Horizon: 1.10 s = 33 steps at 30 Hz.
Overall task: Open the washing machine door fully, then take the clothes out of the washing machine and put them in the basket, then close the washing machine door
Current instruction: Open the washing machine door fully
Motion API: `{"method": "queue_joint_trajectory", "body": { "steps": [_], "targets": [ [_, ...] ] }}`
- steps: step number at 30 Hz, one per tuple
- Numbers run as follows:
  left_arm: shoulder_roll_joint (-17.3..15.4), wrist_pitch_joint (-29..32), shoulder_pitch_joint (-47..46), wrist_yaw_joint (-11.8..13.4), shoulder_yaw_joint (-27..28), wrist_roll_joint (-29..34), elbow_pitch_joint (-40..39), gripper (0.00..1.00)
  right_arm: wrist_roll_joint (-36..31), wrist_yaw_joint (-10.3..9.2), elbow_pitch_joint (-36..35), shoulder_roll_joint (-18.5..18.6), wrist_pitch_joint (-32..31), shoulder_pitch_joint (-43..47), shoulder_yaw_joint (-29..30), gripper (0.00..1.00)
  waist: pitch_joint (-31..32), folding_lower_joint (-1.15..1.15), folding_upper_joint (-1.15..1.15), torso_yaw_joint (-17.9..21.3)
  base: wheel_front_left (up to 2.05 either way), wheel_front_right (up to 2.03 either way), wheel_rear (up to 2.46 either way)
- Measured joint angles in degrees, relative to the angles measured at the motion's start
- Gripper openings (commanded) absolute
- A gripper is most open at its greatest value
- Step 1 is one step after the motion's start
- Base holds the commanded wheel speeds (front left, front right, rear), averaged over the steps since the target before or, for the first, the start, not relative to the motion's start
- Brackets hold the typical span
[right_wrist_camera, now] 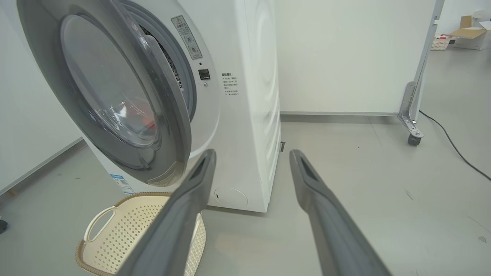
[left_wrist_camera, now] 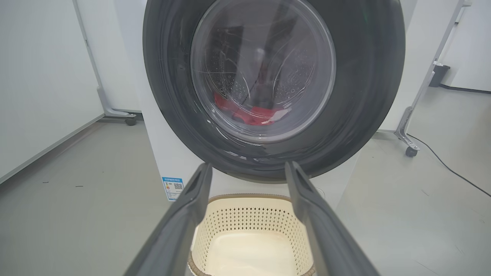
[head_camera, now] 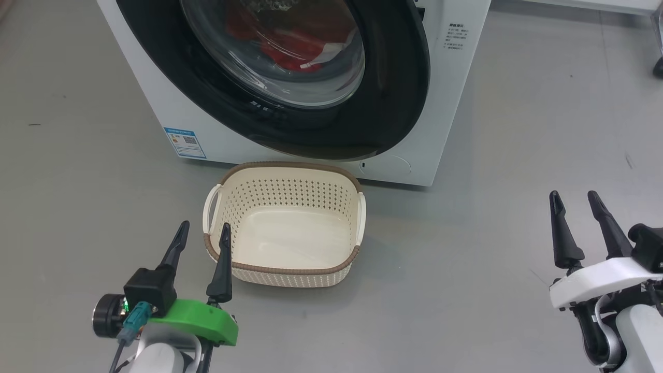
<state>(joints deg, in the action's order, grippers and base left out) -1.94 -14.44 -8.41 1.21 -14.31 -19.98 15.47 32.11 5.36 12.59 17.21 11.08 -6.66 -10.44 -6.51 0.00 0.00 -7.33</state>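
Door (head_camera: 393, 93) ajar, red clothes (head_camera: 295, 49) behind its glass; basket (head_camera: 290, 168) sits on the floor just before the washer (head_camera: 445, 83). I see left claw (head_camera: 204, 228) and right claw (head_camera: 574, 196) spread, gripping nothing.

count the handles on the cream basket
2: the left handle and the right handle, on opposite sides of the basket. Both show plainly, and none seems hidden.

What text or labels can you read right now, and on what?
Nothing reads clearly.
Blue label, lower front of the washing machine: QR code, print too small.
Grey text block on its upper right front: too small.
Sticker with warning triangle beside the drum opening: blurred.
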Motion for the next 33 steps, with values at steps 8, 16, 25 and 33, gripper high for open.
{"method": "queue_joint_trajectory", "body": {
  "steps": [8,16,25,33],
  "targets": [
    [-0.01,0.00,0.60,0.00,1.37,0.41,-0.22,1.00,-0.94,-0.56,-0.82,-1.23,1.36,2.60,-0.56,1.00,0.57,0.00,0.00,0.28,0.00,0.00,0.00],
    [-0.03,0.00,1.41,-0.09,1.23,0.41,-0.27,1.00,-1.01,-1.05,-1.69,-1.97,1.93,3.99,-0.48,1.00,0.87,0.00,0.00,0.82,0.00,0.00,0.00],
    [-0.02,0.00,1.49,-0.49,1.21,0.42,-0.26,1.00,-1.02,-1.48,-2.53,-1.94,2.36,4.81,0.33,1.00,1.02,0.00,0.00,0.99,0.00,0.00,0.00],
    [-0.02,0.00,1.66,-0.52,1.15,0.92,-0.29,1.00,-1.10,-1.55,-3.07,-1.94,2.44,4.87,0.64,1.00,0.92,0.00,0.00,0.92,0.00,0.00,0.00]
  ]
}}
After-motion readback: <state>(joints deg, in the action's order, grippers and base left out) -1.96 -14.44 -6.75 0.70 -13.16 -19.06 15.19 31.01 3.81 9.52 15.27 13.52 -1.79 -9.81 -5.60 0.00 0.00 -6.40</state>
